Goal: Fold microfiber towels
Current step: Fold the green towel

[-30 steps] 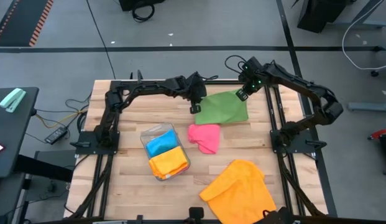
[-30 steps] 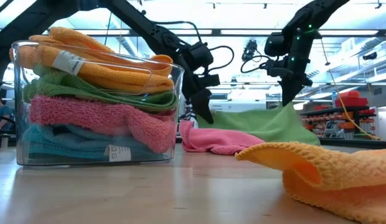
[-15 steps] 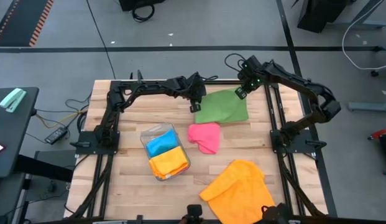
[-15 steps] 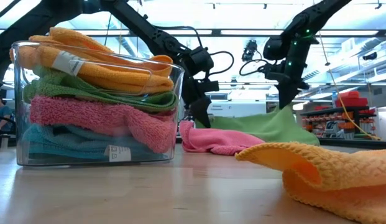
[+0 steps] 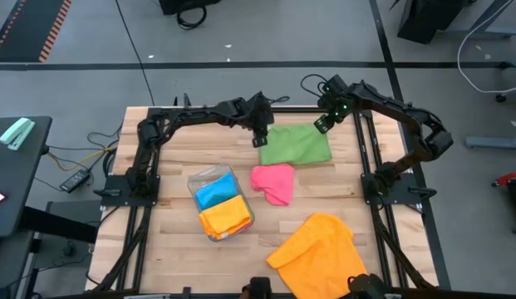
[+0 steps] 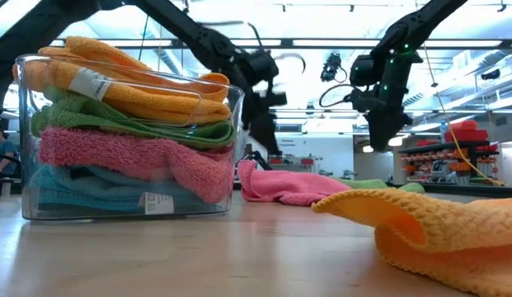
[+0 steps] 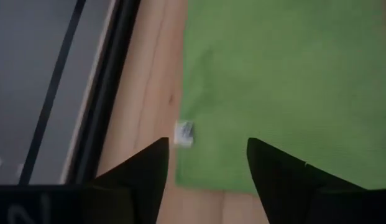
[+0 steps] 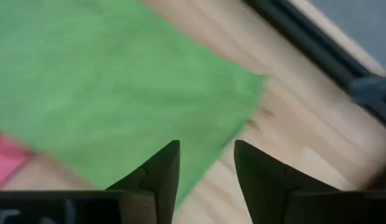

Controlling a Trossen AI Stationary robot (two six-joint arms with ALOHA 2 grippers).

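Green cloth: a flat, soft green microfiber towel point(image 5: 297, 144) lies spread as a rough rectangle at the far middle of the pale wooden slat table point(image 5: 170, 257), its nap fine and even.
Left gripper: the left gripper point(image 5: 261, 139) hangs just above the green towel's far-left corner, its two dark fingers spread apart and holding nothing.
Right gripper: the right gripper point(image 5: 322, 125) hangs over the towel's far-right corner, its fingers parted with a clear gap between them, and it grips nothing.
Pink cloth: a crumpled pink microfiber towel point(image 5: 273, 183) sits just nearer than the green one, bunched into a lumpy heap.
Orange cloth: a large, loosely rumpled orange microfiber towel point(image 5: 318, 254) lies at the near right, its surface looped and coarse.
Tray: a small clear plastic tray point(image 5: 217, 203) with straight glossy walls stands left of the pink towel.
High view only: the tray shows just a blue and an orange cloth from above.
Low view only: the tray point(image 6: 21, 140) holds a stack of folded cloths, orange on top, then green, pink and blue, with sewn white labels; the green towel point(image 6: 379, 185) is only a thin strip behind the pink one point(image 6: 288, 186).
Left wrist view only: a small white label point(image 7: 184, 133) sits at the green towel's edge, just beside bare wood.
Right wrist view only: the towel's corner point(image 8: 245, 93) lies flat on the wood.
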